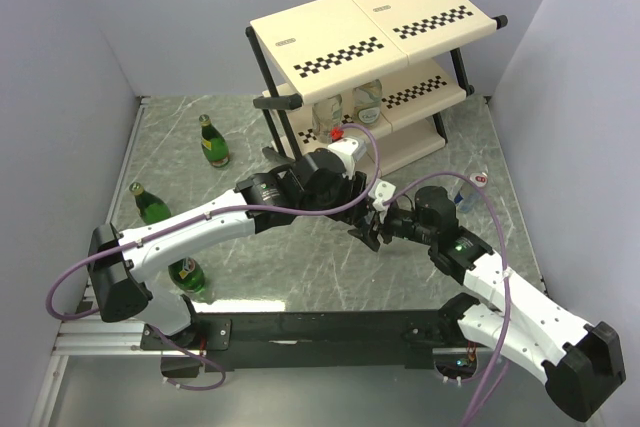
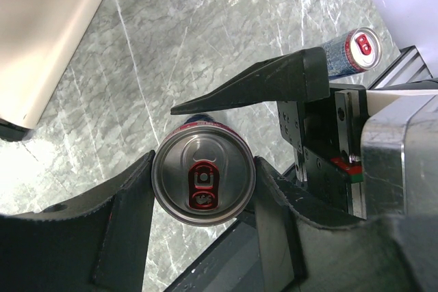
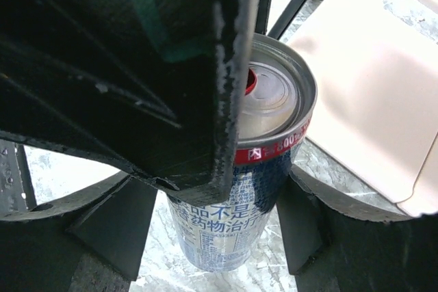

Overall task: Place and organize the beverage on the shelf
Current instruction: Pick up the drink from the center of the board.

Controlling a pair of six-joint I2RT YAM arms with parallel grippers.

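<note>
A slim silver-and-blue can [image 2: 203, 179] [image 3: 274, 117] hangs above the marble table in front of the shelf [image 1: 370, 27]. My left gripper [image 2: 203, 163] [image 1: 362, 221] is shut on it, both pads pressed to its sides just below the rim. My right gripper [image 3: 222, 189] [image 1: 386, 225] stands open around the same can lower down, its fingers close on either side with a thin gap on the left. Two clear bottles [image 1: 350, 103] stand on the shelf's middle tier. Another can [image 2: 356, 51] [image 1: 479, 181] rests on the table to the right.
Three green glass bottles stand on the left of the table: one far [image 1: 213, 142], one mid [image 1: 152, 205], one near the left arm's base [image 1: 187, 274]. A cream shelf panel [image 2: 48, 39] [image 3: 369, 100] lies close by both grippers.
</note>
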